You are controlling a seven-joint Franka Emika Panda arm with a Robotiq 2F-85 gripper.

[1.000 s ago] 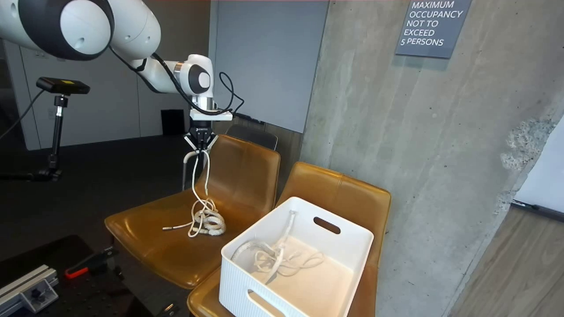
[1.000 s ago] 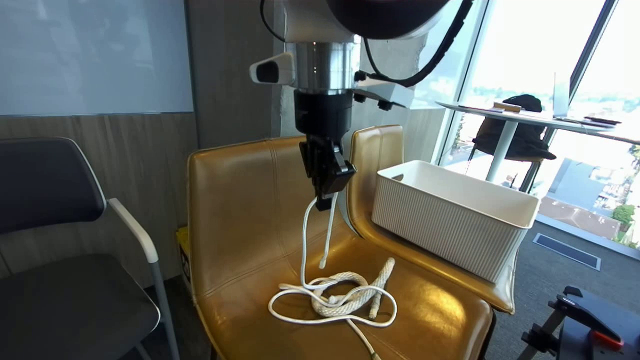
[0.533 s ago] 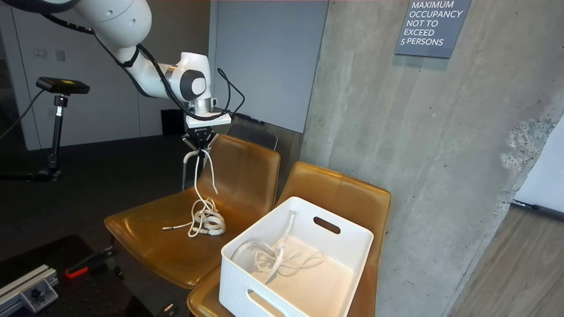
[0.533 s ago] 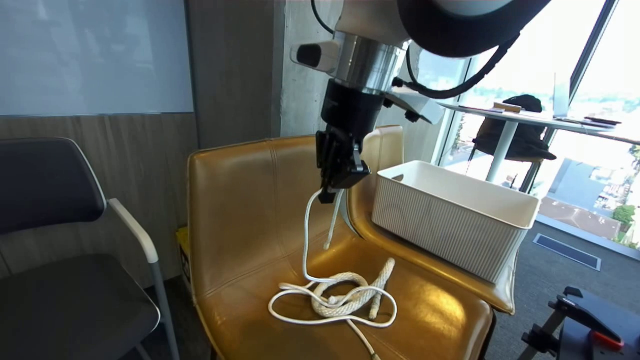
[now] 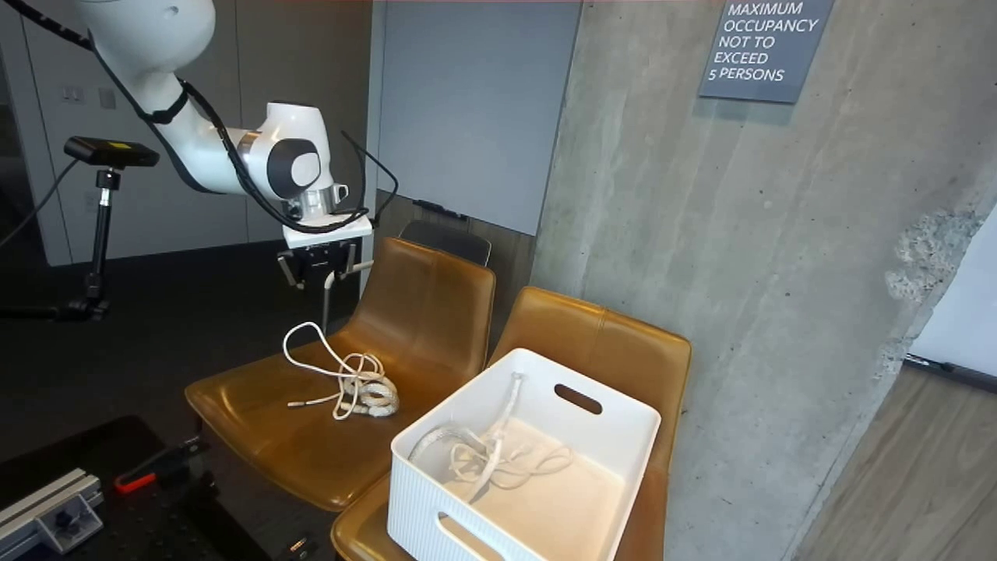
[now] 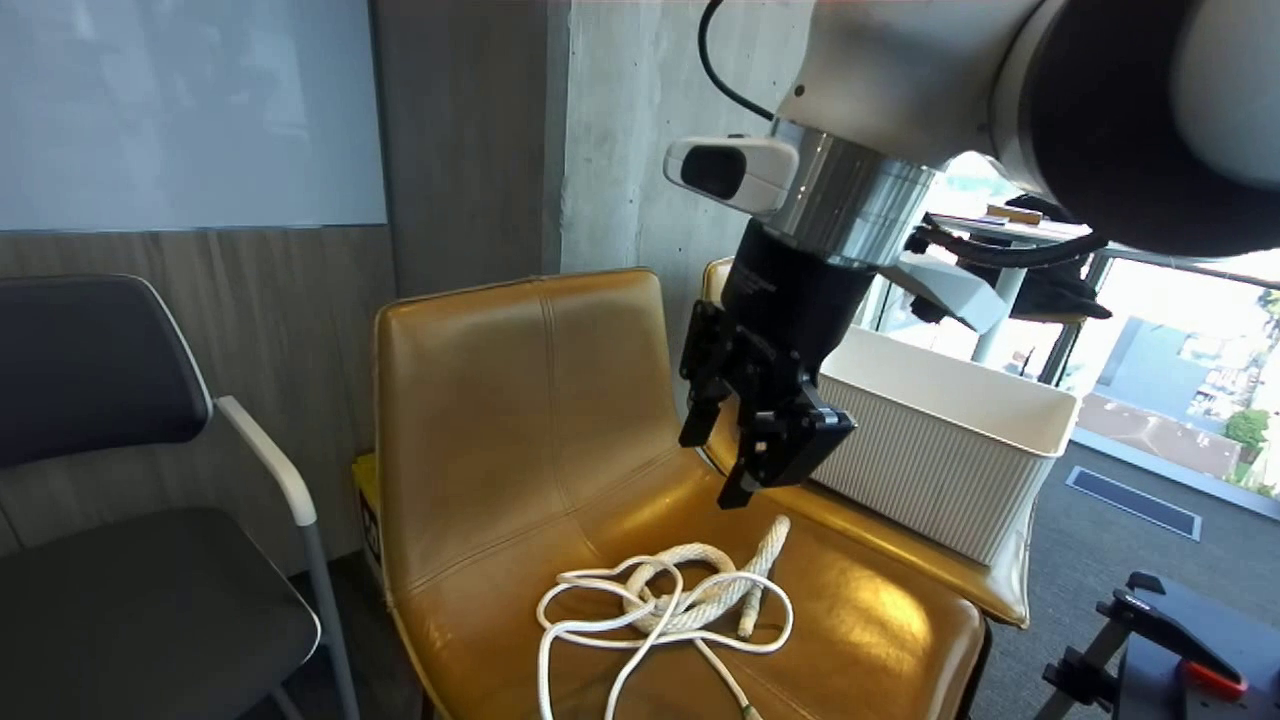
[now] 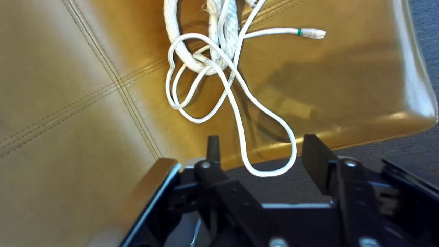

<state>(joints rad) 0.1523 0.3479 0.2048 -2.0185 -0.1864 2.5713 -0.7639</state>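
Gripper (image 7: 262, 147) now aslant, jaws apart

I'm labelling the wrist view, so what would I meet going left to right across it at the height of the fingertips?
Brown leather chair back → first black gripper finger → loop of thin white cord, seen between the open fingers → second black gripper finger → dark grey carpet.
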